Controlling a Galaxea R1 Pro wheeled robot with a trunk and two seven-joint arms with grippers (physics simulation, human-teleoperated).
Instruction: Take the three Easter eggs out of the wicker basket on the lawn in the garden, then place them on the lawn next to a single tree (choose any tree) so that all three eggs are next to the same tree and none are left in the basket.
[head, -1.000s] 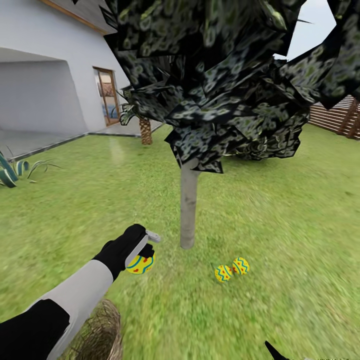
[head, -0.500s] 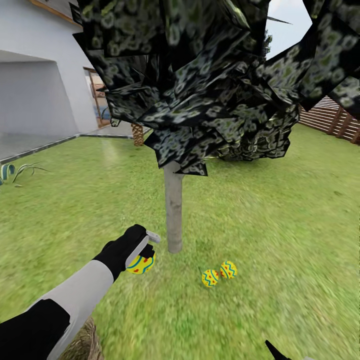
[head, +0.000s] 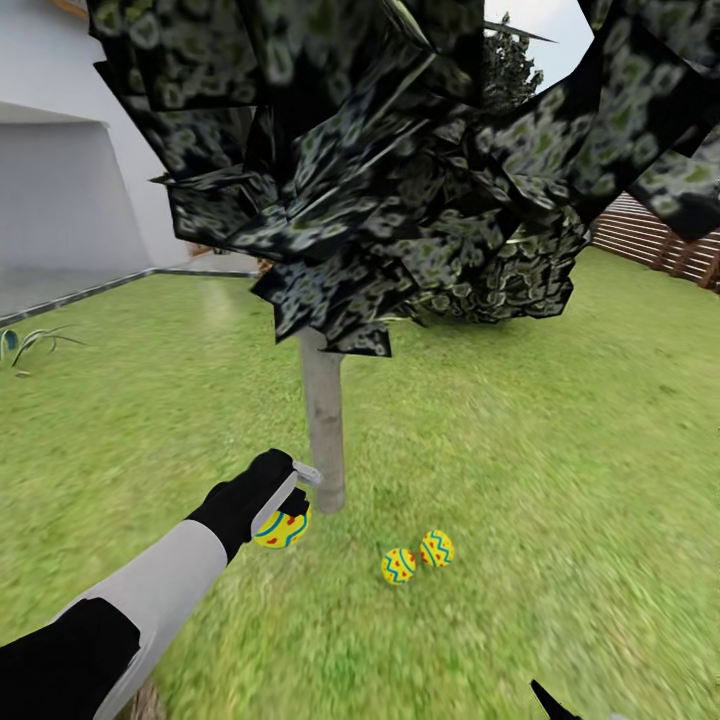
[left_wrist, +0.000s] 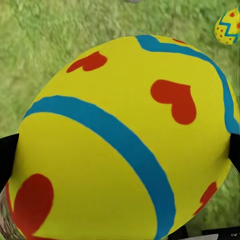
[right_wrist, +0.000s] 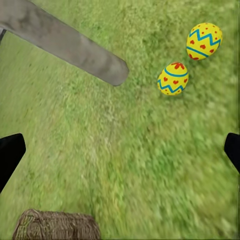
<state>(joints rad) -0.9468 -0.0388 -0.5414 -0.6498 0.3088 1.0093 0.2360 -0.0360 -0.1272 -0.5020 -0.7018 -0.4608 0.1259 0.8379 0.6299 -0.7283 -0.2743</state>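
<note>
A mottled green lawn (head: 560, 420) runs from the white house (head: 60, 200) to a slatted fence (head: 650, 235), and two Easter eggs (head: 398, 565) (head: 436, 548) lie close together on it just beside the thin grey trunk of the tree (head: 324, 430). The third egg (head: 281, 527) is clamped in the left end effector (head: 290, 500), held above the grass close to the trunk, while the right end effector's (right_wrist: 120, 150) fingers stand wide apart over bare grass near the wicker basket (right_wrist: 56, 226). My worry is that a release from this height could let the egg bounce or roll away from the tree.
</note>
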